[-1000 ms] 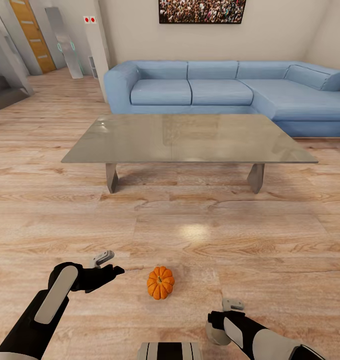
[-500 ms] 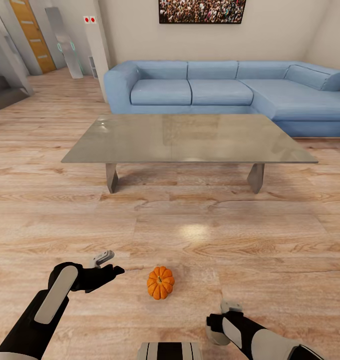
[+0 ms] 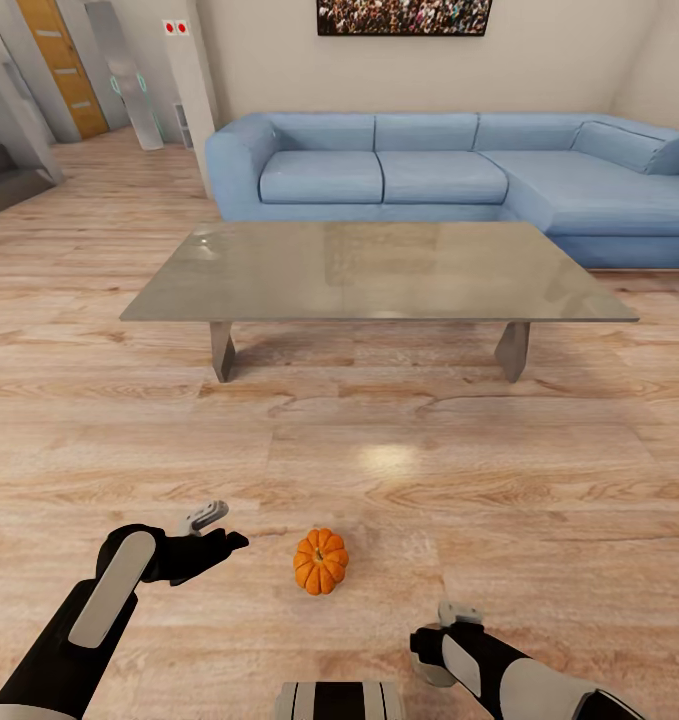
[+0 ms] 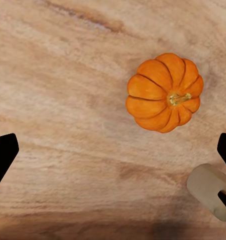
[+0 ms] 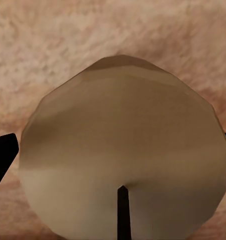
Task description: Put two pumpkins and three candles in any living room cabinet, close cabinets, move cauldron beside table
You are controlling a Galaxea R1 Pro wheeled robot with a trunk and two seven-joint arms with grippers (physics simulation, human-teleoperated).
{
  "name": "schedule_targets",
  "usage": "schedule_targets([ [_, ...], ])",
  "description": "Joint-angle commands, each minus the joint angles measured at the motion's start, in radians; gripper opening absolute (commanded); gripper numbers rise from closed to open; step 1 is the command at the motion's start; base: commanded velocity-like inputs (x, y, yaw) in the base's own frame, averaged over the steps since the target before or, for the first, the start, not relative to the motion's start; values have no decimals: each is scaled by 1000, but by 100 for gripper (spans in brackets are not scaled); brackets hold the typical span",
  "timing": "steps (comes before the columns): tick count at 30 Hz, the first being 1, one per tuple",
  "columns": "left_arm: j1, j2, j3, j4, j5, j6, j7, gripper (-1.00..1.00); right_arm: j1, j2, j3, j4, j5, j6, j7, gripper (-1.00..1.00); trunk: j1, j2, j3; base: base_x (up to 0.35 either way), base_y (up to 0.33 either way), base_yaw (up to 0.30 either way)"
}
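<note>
One pumpkin (image 3: 320, 562) sits on the floor (image 3: 379, 470) between my arms. My right fingers (image 5: 3, 155) are spread around a candle (image 5: 124, 150); my left fingers (image 4: 4, 152), spread and holding nothing, hover beside the pumpkin. Beyond stand the coffee table (image 3: 379, 272) and blue sofa (image 3: 449, 170). I read no writing.

A small orange pumpkin (image 3: 321, 562) sits upright on the wooden floor (image 3: 379, 470), its ribbed sides rounded and its short stem pointing up (seen from above, the stem looks yellowish-brown) (image 4: 165, 92). It lies well short of the low grey table (image 3: 379, 272), out in the open. Near it on the same floor stands a candle (image 5: 124, 160), its flat pale beige top facing up with a thin dark wick; its sides are hard to make out (image 4: 209, 191).
</note>
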Motion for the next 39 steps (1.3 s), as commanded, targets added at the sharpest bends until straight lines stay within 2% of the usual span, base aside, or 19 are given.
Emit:
schedule_targets([
  [1, 0, 1, -2, -1, 10, 0, 10, 100, 0, 0, 8, -2, -8, 5, -6, 100, 0, 0, -1, 0, 0, 0],
  [6, 0, 1, -2, -1, 10, 0, 10, 100, 0, 0, 8, -2, -8, 5, -7, 100, 0, 0, -1, 0, 0, 0],
  [7, 0, 1, -2, -1, 10, 0, 10, 100, 0, 0, 8, -2, -8, 5, -7, -100, 0, 0, -1, 0, 0, 0],
  [23, 0, 1, -2, 0, 10, 0, 10, 100, 0, 0, 8, -2, -8, -6, -7, -100, 0, 0, -1, 0, 0, 0],
  [27, 0, 1, -2, 0, 10, 0, 10, 100, 0, 0, 8, -2, -8, -6, -7, -100, -2, 1, 15, 0, 0, 0],
  [35, 0, 1, -2, 0, 10, 0, 10, 100, 0, 0, 8, -2, -8, -6, -7, -100, -2, 1, 15, 0, 0, 0],
  [39, 0, 0, -3, 0, 10, 0, 10, 100, 0, 0, 8, -2, -8, -8, -8, -100, -4, 2, 30, 0, 0, 0],
])
